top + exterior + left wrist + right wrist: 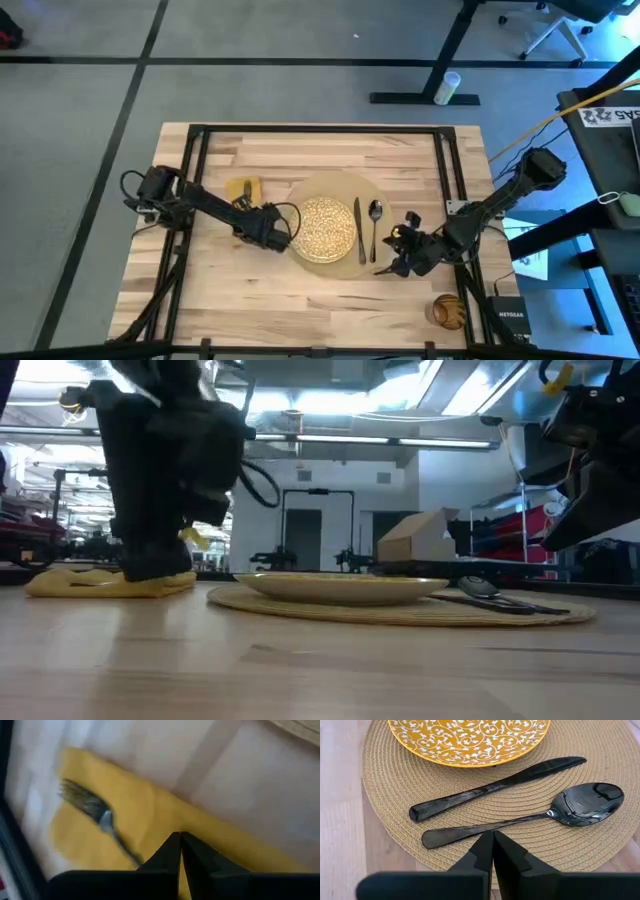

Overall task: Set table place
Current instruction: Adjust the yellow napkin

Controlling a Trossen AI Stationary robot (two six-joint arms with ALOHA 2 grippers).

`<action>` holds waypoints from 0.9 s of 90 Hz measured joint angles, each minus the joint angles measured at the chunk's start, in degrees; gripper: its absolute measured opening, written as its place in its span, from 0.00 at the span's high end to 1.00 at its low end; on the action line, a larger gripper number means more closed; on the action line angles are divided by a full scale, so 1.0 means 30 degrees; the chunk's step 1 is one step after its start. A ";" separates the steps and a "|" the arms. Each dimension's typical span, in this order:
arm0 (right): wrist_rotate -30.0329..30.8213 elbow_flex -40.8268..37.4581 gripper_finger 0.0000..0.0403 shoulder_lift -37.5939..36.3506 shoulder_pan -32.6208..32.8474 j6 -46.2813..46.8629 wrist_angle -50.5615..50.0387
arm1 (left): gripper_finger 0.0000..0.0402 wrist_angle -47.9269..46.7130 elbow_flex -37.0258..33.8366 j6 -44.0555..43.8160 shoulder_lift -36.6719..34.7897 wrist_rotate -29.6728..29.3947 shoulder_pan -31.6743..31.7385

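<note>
Grippers first: my left gripper [180, 851] and right gripper [493, 851] both have fingers pressed together, empty. Fork [97, 817] lies on the napkin [243, 189] left of centre; knife [495, 787] and spoon [530, 817] sit on the mat [378, 195] mid-table [300, 300], right of the plate [325, 228], as a setting wants.

The whole table [250, 290] is taken in from straight overhead by the high view, while the low view is set at tabletop height, faced level across the wood into the room. The left wrist view is held close over a fork [97, 817] on a yellow napkin [145, 827]; the right wrist view is pressed near the knife [490, 787] and spoon [540, 815], which are shared with the high and low views.
</note>
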 joint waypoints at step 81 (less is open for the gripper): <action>-0.0147 0.0000 1.00 0.0000 0.0000 0.0000 -0.0001 | 1.00 -0.1360 0.2830 0.0041 -0.0246 0.0002 -0.4246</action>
